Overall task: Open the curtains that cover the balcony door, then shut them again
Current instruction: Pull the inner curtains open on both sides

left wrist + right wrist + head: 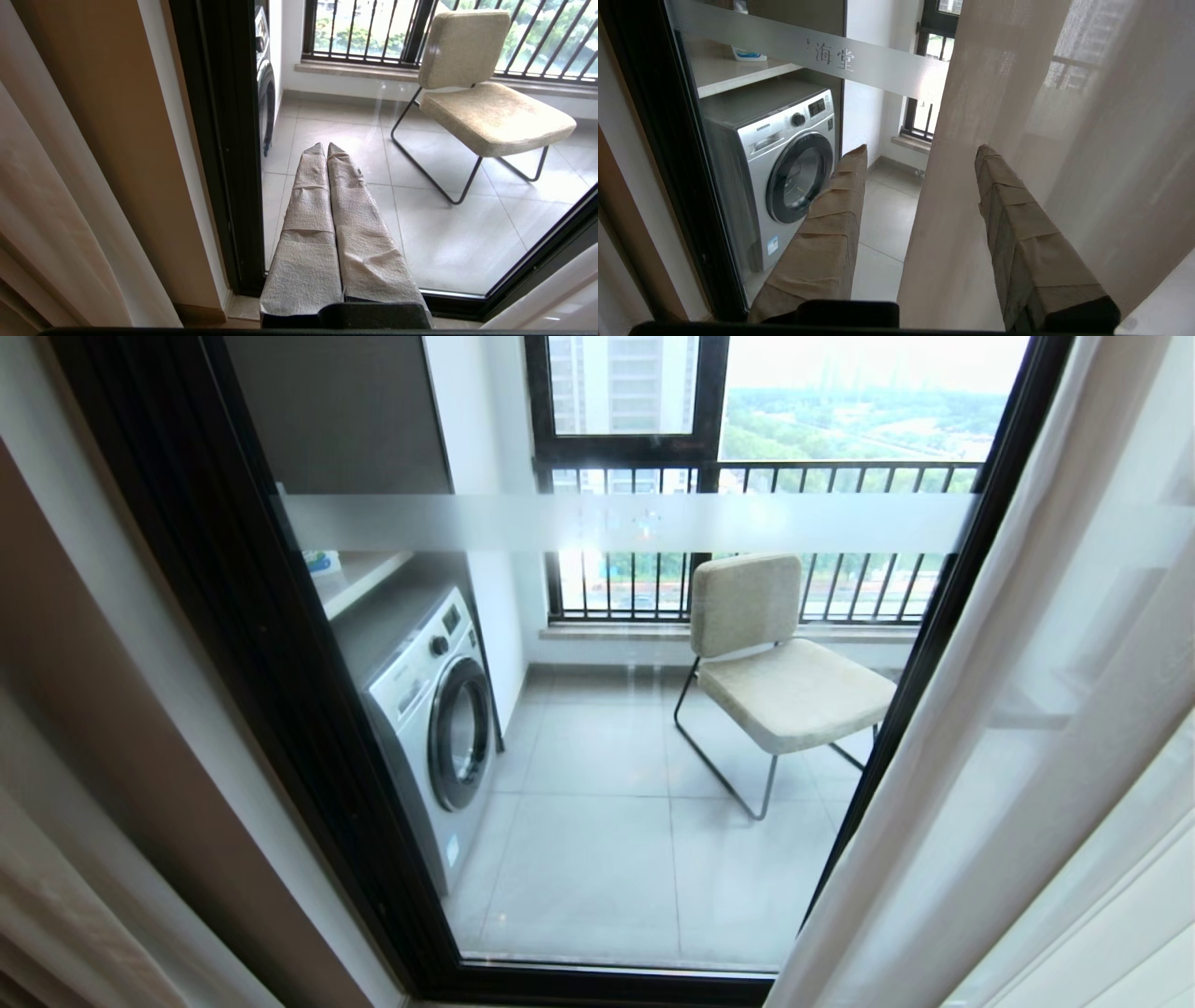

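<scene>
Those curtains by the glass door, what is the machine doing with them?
The balcony door is largely uncovered: the sheer curtain hangs bunched at the right, and a heavier beige curtain sits far left. The right gripper is at the sheer's edge with its fingers spread, the fabric's edge lying between them but not pinched. The left gripper is shut, holds nothing and points at the glass. Beyond the glass are a washing machine and a chair.
</scene>
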Controlling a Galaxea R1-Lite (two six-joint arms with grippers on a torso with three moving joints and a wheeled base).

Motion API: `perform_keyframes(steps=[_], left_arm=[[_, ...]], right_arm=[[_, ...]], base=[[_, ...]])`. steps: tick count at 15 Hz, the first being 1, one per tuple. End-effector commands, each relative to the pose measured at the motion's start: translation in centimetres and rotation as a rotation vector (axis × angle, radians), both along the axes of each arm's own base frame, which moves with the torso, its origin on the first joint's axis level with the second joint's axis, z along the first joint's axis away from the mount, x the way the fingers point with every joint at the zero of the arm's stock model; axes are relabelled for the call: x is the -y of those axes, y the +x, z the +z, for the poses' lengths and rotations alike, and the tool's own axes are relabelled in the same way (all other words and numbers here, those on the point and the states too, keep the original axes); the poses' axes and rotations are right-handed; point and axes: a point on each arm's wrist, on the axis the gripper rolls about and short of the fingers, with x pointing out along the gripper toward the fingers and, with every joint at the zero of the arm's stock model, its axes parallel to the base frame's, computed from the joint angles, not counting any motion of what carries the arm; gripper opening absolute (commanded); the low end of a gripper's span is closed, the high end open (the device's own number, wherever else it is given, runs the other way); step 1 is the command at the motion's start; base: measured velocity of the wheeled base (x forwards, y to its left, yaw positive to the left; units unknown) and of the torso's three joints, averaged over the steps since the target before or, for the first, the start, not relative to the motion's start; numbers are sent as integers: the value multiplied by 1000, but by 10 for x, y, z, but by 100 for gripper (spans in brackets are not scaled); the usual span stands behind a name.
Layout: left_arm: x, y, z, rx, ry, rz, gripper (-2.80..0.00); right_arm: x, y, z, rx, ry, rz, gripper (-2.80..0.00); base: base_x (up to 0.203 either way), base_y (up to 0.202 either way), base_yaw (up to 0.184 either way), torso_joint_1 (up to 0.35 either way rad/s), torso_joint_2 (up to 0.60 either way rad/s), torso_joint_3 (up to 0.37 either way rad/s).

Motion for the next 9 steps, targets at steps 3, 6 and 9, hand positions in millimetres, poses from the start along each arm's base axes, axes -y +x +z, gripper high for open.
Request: perform_keyframes(steps=[3, 6, 9], left_arm=[[0, 0, 0, 2, 0, 2, -280], [0, 0, 0, 2, -1, 2, -280], [0, 0, 0, 2, -1, 2, -280]], right_arm=[[-3, 61, 9, 4, -3, -8, 0], [-4, 92, 31, 42, 4, -50, 0], [-4, 121, 49, 80, -1, -119, 0]], base=[[0, 0, 0, 0, 0, 0], [0, 0, 0, 0, 0, 0], [0, 0, 0, 0, 0, 0]])
